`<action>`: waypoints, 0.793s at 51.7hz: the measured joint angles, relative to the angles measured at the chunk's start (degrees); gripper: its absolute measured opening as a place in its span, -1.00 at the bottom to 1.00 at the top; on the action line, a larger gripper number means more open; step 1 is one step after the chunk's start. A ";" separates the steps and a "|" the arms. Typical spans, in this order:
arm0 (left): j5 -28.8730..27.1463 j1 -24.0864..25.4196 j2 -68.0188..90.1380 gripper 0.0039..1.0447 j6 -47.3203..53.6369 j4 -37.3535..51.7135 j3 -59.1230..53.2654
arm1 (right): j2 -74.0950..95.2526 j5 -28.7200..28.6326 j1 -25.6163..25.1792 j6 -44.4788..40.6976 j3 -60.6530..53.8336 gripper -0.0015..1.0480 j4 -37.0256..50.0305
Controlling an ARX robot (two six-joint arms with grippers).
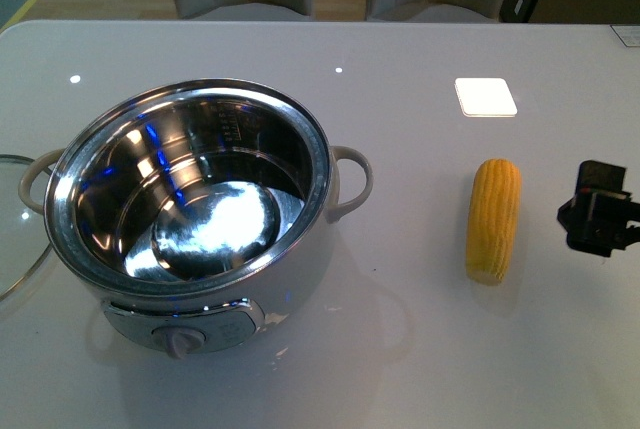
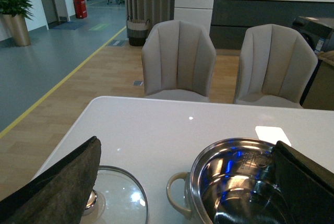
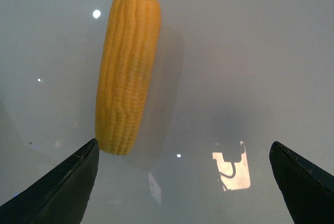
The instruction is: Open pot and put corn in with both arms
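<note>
Pot [image 1: 305, 234] open on the worktop [image 1: 420, 349], glass lid [image 1: 14, 239] just left of it, corn [image 1: 493, 219] lying off to its right. Left tool [image 2: 186, 140] and right tool [image 3: 183, 143] both spread wide.

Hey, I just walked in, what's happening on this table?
A two-armed robot is mid-job. The large round white electric pot with a shiny steel interior stands open and empty on the white table, its steel-rimmed glass lid lying beside it on the robot's left. The yellow-orange corn cob lies on the table right of the pot, ungrasped. The right end effector is open close to the cob; the left end effector is open and empty near the lid and pot.
</note>
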 joint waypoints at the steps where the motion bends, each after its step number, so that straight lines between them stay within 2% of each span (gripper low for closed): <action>1: 0.00 0.00 0.00 0.88 0.00 0.00 0.00 | 0.85 -0.09 0.42 0.00 0.37 0.83 -0.07; 22: 0.00 0.00 0.00 0.88 0.00 0.00 0.00 | 12.04 3.30 7.91 0.90 11.58 0.83 -4.68; 41: 0.00 0.00 0.00 0.88 0.00 0.00 0.00 | 20.04 2.78 9.42 3.13 20.50 0.83 -9.97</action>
